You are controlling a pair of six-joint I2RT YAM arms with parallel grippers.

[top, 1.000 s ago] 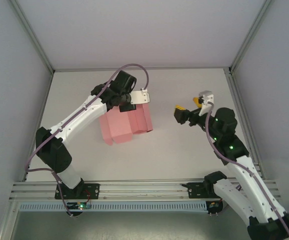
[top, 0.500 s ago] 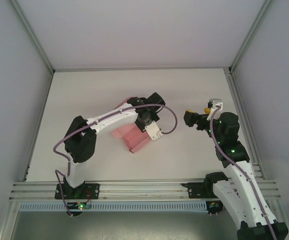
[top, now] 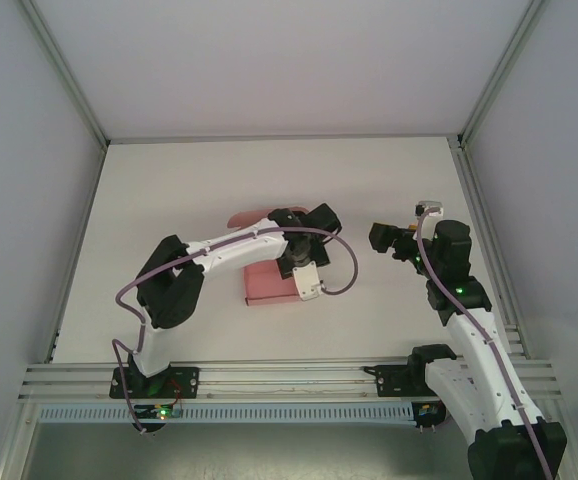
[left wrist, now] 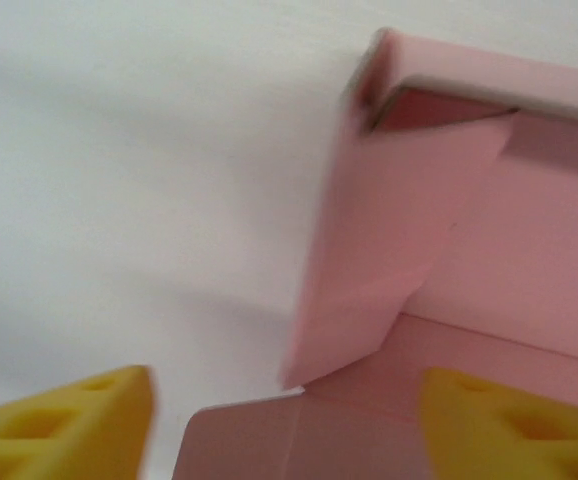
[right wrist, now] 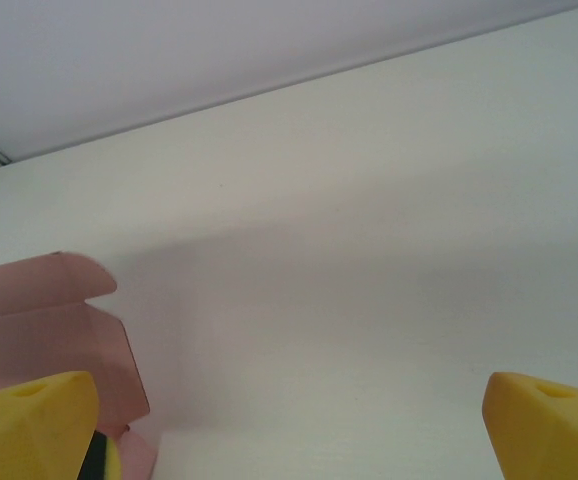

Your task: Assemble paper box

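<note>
The paper box (left wrist: 449,250) lay just ahead of my wide left jaws; the right jaws, also wide, stood farther from it.

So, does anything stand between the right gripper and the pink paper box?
Nothing lies on the table between the right gripper and the paper box. But the left gripper hangs over the box's side facing it.

arms (top: 224,250): white shells, black joints
cables (top: 355,262): were purple, looping loose
fingertips (right wrist: 549,415): were yellow wedges
LEDs (top: 459,292): glowed green
</note>
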